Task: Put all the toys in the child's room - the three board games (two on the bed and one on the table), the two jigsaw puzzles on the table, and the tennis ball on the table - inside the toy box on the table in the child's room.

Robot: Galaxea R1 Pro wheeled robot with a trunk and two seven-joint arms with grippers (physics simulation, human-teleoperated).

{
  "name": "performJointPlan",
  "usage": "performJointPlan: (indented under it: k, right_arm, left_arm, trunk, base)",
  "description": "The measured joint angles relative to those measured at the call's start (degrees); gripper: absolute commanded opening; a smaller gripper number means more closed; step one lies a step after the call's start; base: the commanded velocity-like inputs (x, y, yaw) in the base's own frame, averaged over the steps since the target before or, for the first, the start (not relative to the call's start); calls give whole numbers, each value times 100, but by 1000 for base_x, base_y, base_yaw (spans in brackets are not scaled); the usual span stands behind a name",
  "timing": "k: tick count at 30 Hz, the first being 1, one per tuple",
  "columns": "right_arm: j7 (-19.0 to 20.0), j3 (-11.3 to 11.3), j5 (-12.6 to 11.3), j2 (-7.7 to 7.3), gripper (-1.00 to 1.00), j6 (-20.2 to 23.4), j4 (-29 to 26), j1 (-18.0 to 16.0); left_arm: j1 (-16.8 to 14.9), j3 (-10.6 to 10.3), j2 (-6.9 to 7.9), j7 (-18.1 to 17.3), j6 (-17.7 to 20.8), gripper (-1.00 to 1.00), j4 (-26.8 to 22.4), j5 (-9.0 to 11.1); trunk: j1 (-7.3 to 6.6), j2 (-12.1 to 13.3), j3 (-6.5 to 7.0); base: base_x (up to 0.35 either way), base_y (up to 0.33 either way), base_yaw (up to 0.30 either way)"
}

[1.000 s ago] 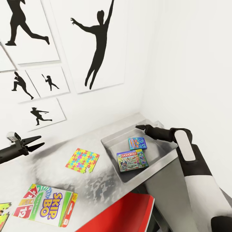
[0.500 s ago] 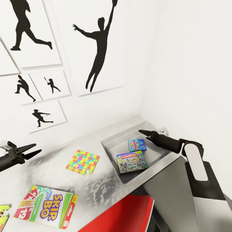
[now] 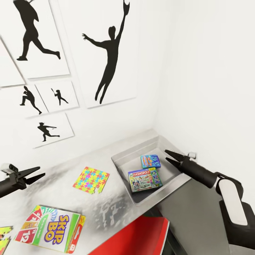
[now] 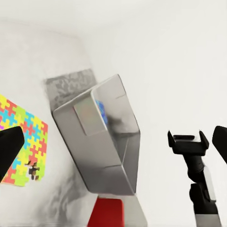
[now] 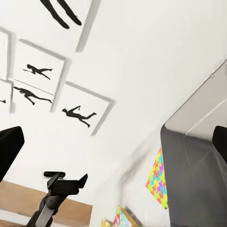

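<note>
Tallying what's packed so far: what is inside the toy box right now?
Inside the toy box lie two board games: Monopoly and a smaller blue-teal one. Its near wall hides a strip of floor.

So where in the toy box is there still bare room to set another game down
The toy box is bare along its right wall, beside the Monopoly box and the blue-teal game, and in its far corner. Its right side is close to the right gripper, jaws open. On the table, bare top lies between puzzle and tray.
</note>
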Motion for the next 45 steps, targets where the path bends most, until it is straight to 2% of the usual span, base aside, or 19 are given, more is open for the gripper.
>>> performJointPlan:
  k: [4, 8, 14, 21, 25, 31, 39, 45]
  right_arm:
    - [454, -333, -4, -3, 100, -1, -7, 305]
    - [947, -495, 11, -3, 100, -4, -28, 425]
    - [1340, -576, 55, -3, 100, -22, -56, 636]
    - [1475, -736, 52, -3, 100, -26, -90, 996]
    - [1835, -867, 54, -3, 100, -27, -115, 1218]
    - [2297, -928, 65, 2, 100, -48, -123, 1480]
    - [2401, -1006, 66, 5, 100, -52, -123, 1566]
    - [2412, -1056, 75, 5, 100, -49, -122, 1662]
  left_arm:
    - [184, 1, -8, 0, 4, 100, -44, 1]
    - [265, 6, 15, 0, 15, 100, -30, 16]
    - [310, 7, 7, 0, 39, 100, -93, 25]
    - [318, 15, 6, 0, 37, 100, -105, 23]
    - [319, 13, 7, 0, 30, 100, -106, 28]
    - [319, 18, 9, 0, 22, 100, -107, 28]
    - [319, 13, -23, 0, 16, 100, -107, 35]
    - [325, 27, 6, -1, 16, 100, -109, 35]
  trunk:
    - [0, 0, 38]
    - [0, 0, 75]
    - [0, 0, 132]
    - [2, 1, 198]
    - [1, 0, 236]
    - [3, 1, 293]
    - [1, 1, 363]
    - [2, 2, 403]
  base:
    - [0, 0, 0]
    - [0, 0, 0]
    - [-2, 0, 0]
    - [-183, 8, 0]
    - [-96, 9, 0]
    - [-130, 2, 0]
    - [-132, 1, 0]
    - [-142, 65, 0]
